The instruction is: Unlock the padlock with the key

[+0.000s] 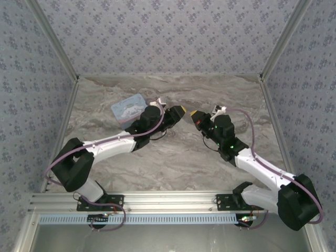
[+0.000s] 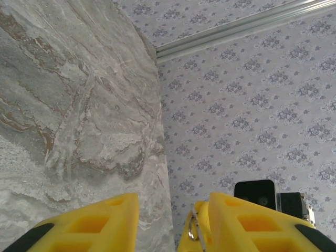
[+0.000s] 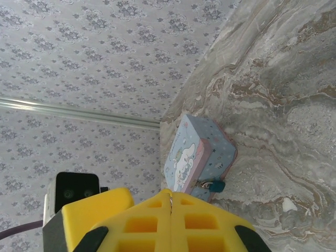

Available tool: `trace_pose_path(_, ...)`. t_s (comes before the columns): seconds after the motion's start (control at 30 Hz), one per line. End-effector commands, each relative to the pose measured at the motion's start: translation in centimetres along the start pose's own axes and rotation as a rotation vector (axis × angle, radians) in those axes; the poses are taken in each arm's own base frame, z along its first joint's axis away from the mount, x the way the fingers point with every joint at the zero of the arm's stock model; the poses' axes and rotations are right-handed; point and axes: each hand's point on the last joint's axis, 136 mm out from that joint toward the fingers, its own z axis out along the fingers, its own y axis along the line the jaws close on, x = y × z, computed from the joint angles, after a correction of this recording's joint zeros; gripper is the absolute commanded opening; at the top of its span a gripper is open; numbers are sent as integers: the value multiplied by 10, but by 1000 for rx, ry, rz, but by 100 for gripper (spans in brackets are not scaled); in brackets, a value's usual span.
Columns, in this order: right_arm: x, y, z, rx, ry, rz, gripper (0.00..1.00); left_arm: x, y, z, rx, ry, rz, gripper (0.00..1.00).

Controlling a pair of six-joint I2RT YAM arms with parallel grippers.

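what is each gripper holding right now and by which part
Hard to tell. The right gripper is shut, and what it pinches is partly hidden. A silvery ring sits at its fingertips; the left gripper is open and empty.

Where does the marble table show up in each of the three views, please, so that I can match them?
Top external: the table lies in the middle, running up to the patterned wallpaper behind.
Left wrist: the table takes the left side, above the yellow left gripper.
Right wrist: the table takes the right side, with the tin box on it.
Shared landmark: the seam where the wallpaper meets the table's edge.
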Motion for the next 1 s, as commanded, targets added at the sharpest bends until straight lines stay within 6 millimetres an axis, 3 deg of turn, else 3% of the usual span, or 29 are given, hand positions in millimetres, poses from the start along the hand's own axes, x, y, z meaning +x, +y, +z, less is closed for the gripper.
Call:
trace_pose_path(0.0, -7, 19, -2, -29, -26, -9, 0, 2, -25, 5, 70, 9, -9, 40)
trace_pose_path(0.17, -7, 17, -2, -22, -28, -11, 0, 6, -24, 9, 69, 22, -14, 38)
trace_pose_path(0.4, -6, 17, -1, -19, -26, -11, 0, 8, -24, 12, 68, 33, -18, 24)
trace_pose_path(0.6, -5, 17, 0, -17, -25, -16, 0, 10, -24, 13, 67, 38, -17, 21)
trace_pose_path(0.87, 1, 12, -3, 15, 28, -94, 0, 2, -19, 4, 24, 14, 50, 1)
trace_pose_path(0.97, 2, 10, -7, 17, 77, -156, 16, -8, -19, -7, -6, 7, 135, 0)
